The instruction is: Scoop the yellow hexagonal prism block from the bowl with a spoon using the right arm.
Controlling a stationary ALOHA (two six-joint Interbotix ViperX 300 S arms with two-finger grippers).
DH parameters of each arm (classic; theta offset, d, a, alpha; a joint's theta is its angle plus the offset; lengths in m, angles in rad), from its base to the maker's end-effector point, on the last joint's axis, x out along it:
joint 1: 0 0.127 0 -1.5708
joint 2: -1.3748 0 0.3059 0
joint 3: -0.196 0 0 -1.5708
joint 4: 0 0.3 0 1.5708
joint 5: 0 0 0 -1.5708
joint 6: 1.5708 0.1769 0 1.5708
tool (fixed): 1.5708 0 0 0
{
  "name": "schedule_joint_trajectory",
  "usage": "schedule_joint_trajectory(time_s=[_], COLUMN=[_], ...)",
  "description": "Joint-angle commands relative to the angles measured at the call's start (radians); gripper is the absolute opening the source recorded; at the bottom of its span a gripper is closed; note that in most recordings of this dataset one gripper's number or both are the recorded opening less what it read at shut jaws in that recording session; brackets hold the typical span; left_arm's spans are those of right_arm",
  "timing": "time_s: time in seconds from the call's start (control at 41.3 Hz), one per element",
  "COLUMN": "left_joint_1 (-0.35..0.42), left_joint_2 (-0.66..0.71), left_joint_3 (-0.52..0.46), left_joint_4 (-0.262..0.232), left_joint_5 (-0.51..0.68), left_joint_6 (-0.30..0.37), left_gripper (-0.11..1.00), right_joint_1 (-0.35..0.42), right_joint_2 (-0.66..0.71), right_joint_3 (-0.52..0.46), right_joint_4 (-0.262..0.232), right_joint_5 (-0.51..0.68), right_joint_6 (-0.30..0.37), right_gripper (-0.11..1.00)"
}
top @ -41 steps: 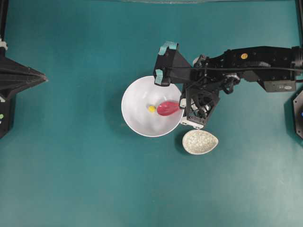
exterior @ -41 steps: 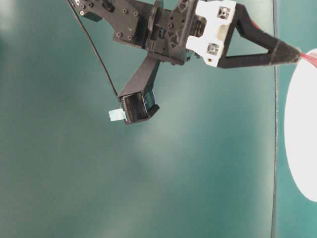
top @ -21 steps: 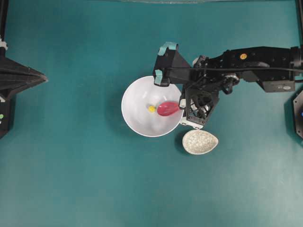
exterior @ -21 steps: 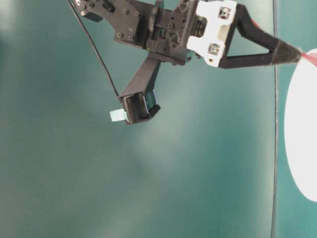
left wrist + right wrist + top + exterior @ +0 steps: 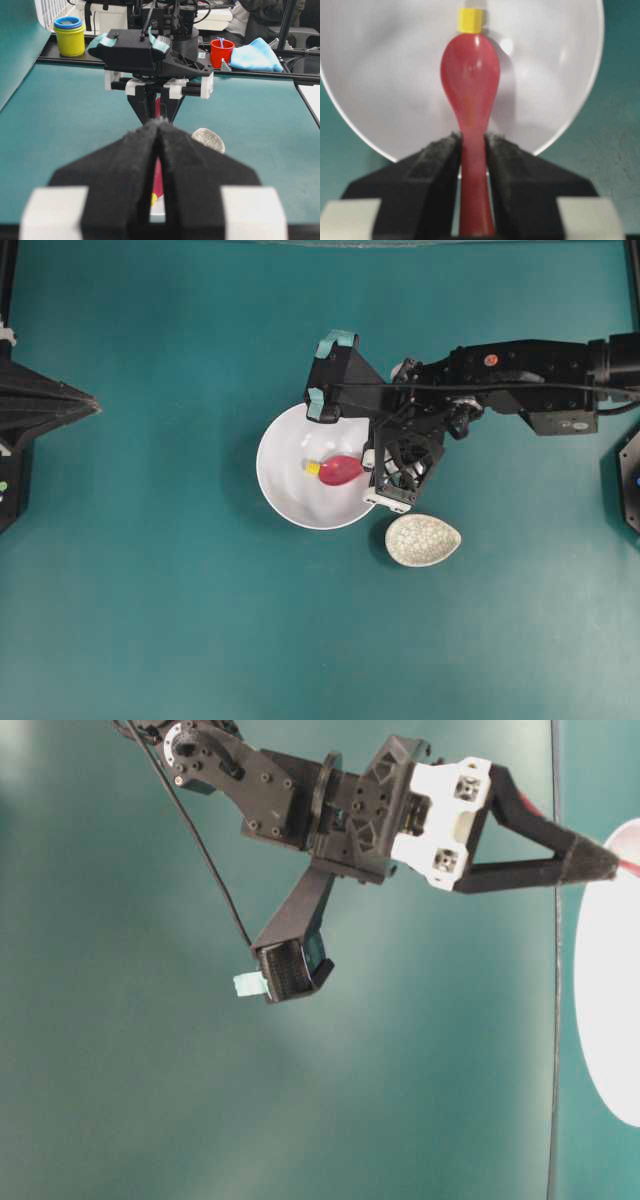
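From overhead, the large round plain white bowl (image 5: 318, 466) sits on the teal table (image 5: 150, 590), with a small speckled beige oval dish (image 5: 422, 540) just beside its lower right rim. The black right arm (image 5: 520, 375) reaches in from the right, and its right gripper (image 5: 368, 462) holds the glossy red-pink soup spoon (image 5: 340, 470) by the handle, the oval head lying inside the bowl. The tiny bright yellow hexagonal prism block (image 5: 312, 468) rests in the bowl, touching the tip of the spoon's head on its left side. The table-level view shows the right gripper (image 5: 606, 868) with its dark fingers meeting at a point just at the bowl's (image 5: 606, 1010) white rim, a sliver of red showing there. In the left wrist view, the left gripper (image 5: 157, 131) has its black padded fingers pressed together with nothing between them, well apart from the bowl. In the right wrist view, the right gripper (image 5: 472, 150) is clamped on the spoon's (image 5: 471, 90) straight handle, and the yellow block (image 5: 469, 20) sits against the far tip of the spoon's head inside the bowl (image 5: 385, 75).
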Motion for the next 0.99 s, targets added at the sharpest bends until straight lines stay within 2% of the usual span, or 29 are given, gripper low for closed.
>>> schedule_joint_trajectory(time_s=[0.0,0.969], left_joint_1=[0.002,0.002], left_joint_2=[0.005,0.006], left_joint_3=[-0.029,-0.029], left_joint_4=[0.003,0.005], left_joint_5=[-0.005,0.008], left_joint_6=[0.003,0.003], left_gripper=[0.00,0.00], right_joint_1=[-0.002,-0.002], right_joint_2=[-0.014,0.032], right_joint_3=[-0.026,-0.048], right_joint_4=[0.006,0.009], right_joint_5=[-0.006,-0.058], right_joint_6=[0.000,0.014], right_gripper=[0.24,0.24])
